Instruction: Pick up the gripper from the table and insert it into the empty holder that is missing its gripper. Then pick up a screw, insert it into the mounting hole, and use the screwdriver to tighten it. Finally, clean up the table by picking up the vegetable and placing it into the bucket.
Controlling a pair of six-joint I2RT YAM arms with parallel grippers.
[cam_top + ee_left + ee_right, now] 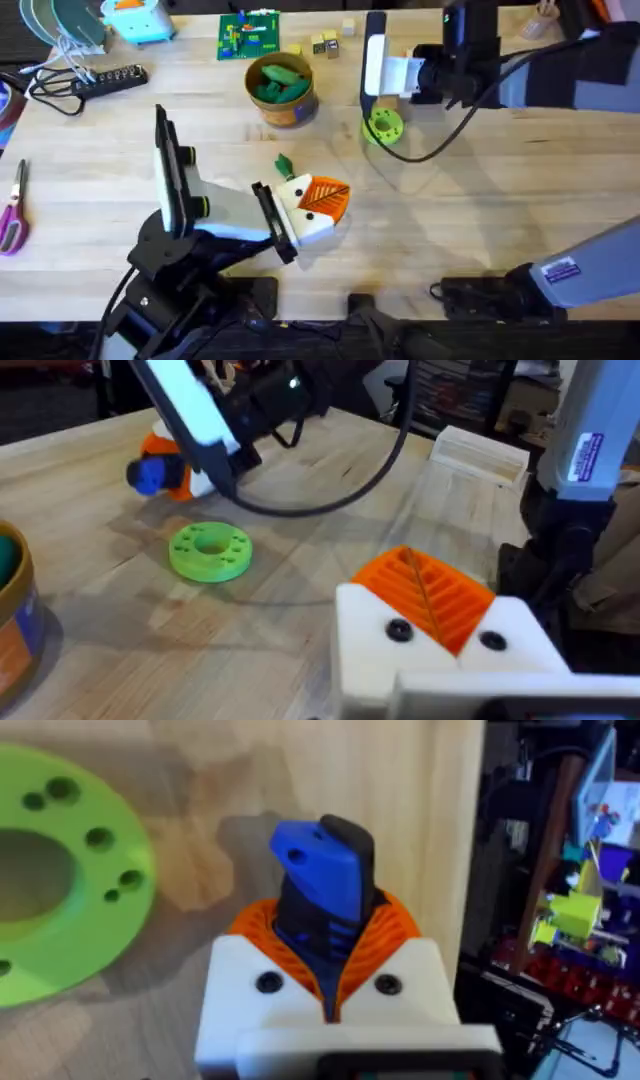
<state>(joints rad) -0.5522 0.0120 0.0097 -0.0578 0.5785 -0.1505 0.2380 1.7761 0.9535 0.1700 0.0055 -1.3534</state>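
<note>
blue screwdriver (325, 870) sitting pinched in the right gripper (327, 982), just beside the flat green ring disc (384, 127).

left gripper (318, 205) is resting low at the table's middle with its orange pads (425, 595) pressed together, nothing between them. dark green vegetable (284, 165) is lying on the wood touching or just behind that gripper. orange-brown bucket (284, 104) is standing farther back, holding brighter green toy vegetables (278, 82).

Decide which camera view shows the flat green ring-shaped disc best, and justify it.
The left wrist view: the green disc shows whole and unobstructed, with its centre hole and ring of small holes plain. Overhead shows the disc small and far off. The right wrist view shows the disc close, but the picture's edge cuts it off.
</note>
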